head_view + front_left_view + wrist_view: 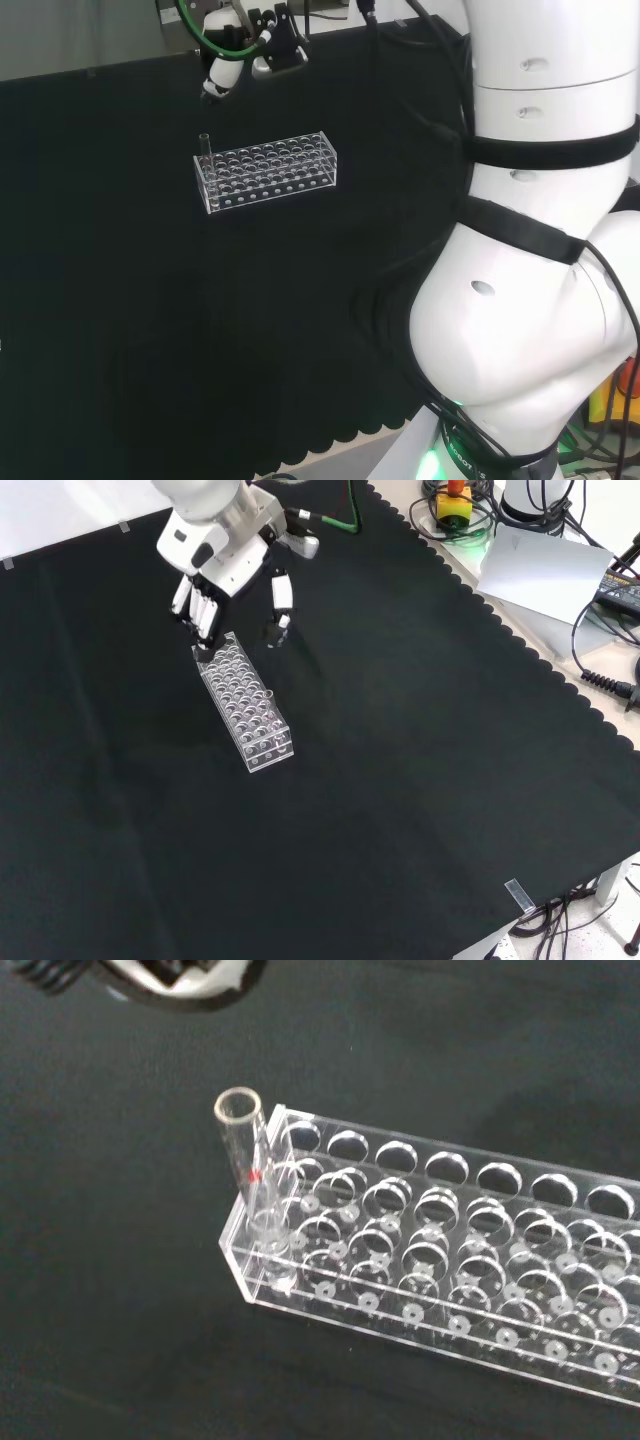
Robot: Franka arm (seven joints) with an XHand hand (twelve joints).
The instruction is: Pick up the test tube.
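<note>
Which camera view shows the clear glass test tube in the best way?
The wrist view: the clear glass test tube is close and large, standing in a corner hole of the clear plastic rack. In the head view it is a small tube at the rack's left end. In the front view I cannot make it out.

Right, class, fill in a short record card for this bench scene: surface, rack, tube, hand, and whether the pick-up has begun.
surface: black cloth covering the bench
rack: clear rack with many round holes, lying flat on the cloth
tube: one clear test tube standing in a corner hole of the rack, open end up, with a small red mark on its side
hand: hand hovers above the rack's end that holds the tube, fingers pointing down, not curled round anything
pick-up: not yet begun; the tube sits in the rack
</note>
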